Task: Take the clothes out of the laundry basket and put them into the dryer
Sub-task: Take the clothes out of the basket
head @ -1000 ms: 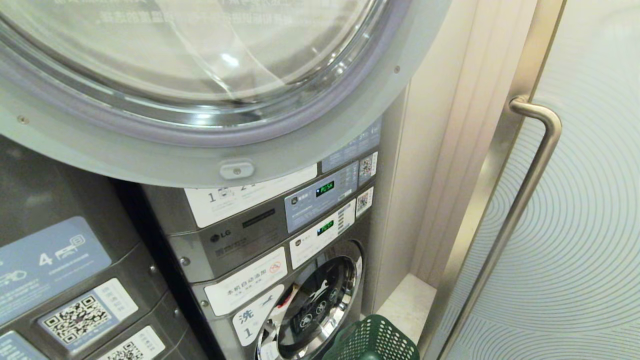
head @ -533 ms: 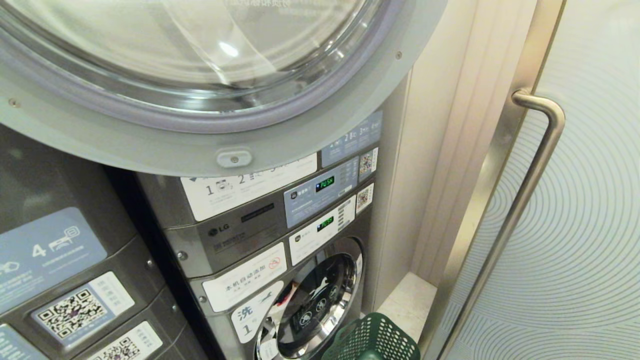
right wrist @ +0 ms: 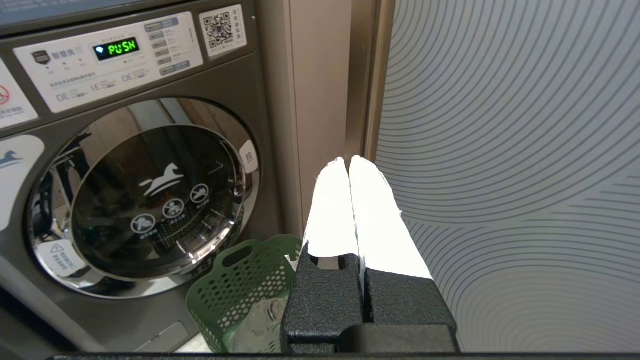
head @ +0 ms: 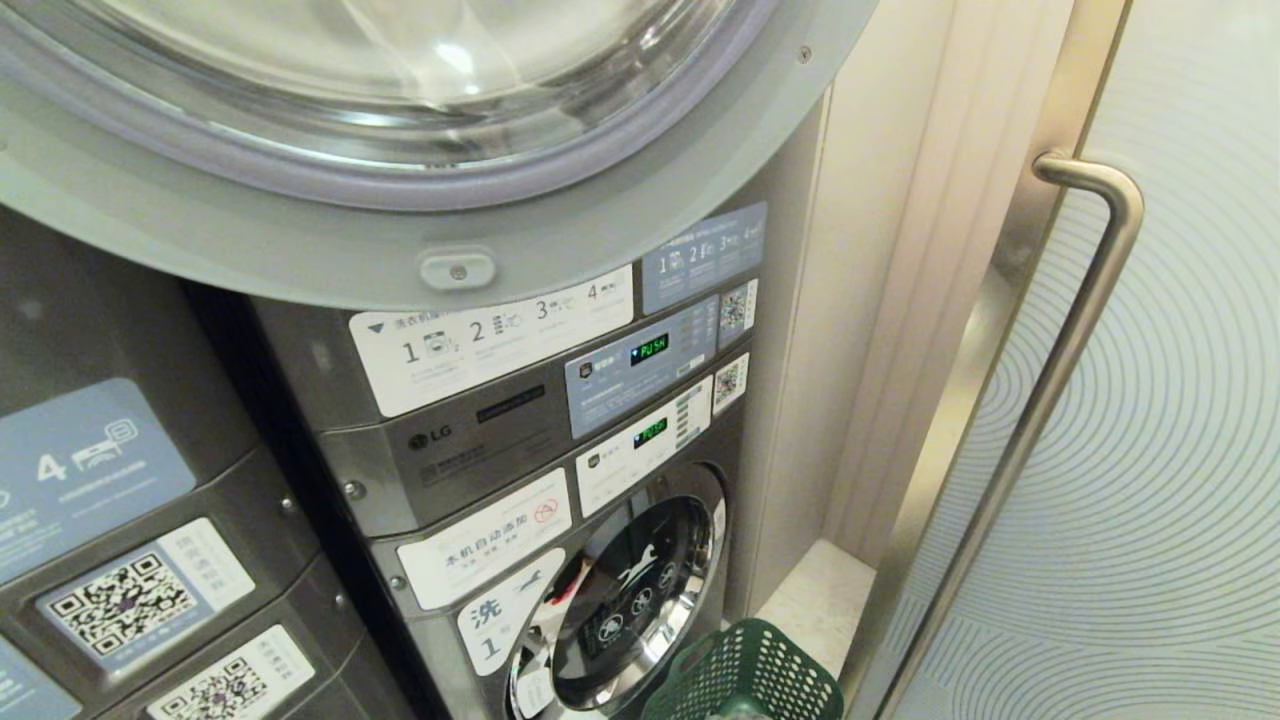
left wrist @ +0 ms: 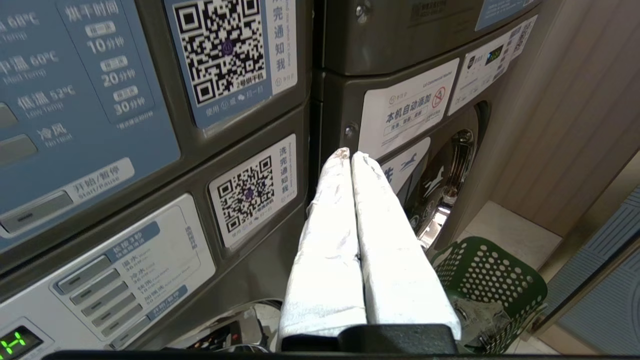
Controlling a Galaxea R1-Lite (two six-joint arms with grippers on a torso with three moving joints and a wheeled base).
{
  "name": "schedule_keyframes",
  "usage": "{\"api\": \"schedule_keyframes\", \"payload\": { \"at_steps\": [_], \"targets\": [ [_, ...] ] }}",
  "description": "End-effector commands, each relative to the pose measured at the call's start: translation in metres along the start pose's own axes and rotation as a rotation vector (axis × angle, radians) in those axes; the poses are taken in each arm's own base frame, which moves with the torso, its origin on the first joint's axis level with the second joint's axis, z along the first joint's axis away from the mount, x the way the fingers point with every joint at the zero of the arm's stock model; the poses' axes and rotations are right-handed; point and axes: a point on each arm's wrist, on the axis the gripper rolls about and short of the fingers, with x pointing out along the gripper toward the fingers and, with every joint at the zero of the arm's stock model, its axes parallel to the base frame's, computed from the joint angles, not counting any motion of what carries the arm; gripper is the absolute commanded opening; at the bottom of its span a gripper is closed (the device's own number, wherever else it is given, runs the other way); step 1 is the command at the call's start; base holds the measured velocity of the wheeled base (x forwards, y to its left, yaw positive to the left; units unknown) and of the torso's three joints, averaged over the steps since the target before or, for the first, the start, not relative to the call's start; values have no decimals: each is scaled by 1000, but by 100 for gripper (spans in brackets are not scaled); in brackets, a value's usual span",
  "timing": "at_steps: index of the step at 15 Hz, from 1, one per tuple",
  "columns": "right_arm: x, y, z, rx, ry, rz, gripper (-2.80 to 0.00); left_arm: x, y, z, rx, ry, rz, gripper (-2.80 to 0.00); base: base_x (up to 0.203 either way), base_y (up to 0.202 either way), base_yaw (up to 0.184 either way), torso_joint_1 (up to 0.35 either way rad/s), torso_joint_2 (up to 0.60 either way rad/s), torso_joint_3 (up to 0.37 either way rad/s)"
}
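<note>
Left tool (left wrist: 348, 152) and right tool (right wrist: 348, 160) — white-wrapped fingers, black bases

Head looks down; wrists nearer — all share basket (head: 745, 675).

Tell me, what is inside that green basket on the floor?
The green basket holds some pale, crumpled cloth, seen through its holes and over the rim. How much lies there is unclear, since the right gripper and the picture's edge cover part of it.
</note>
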Motion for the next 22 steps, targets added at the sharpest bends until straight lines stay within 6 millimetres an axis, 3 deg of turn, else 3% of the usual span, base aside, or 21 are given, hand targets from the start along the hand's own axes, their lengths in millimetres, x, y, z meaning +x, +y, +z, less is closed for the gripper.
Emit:
{"api": "schedule_keyframes", "payload": {
  "at_steps": [1, 22],
  "targets": [
    [0, 0, 0, 0, 0, 1, -280, 0, 0, 0, 0, 1, 1, -280, 0, 0, 0, -134, 315, 173],
    [0, 0, 0, 1, 0, 1, -280, 0, 0, 0, 0, 0, 1, -280, 0, 0, 0, -165, 372, 202]
  ]
}}
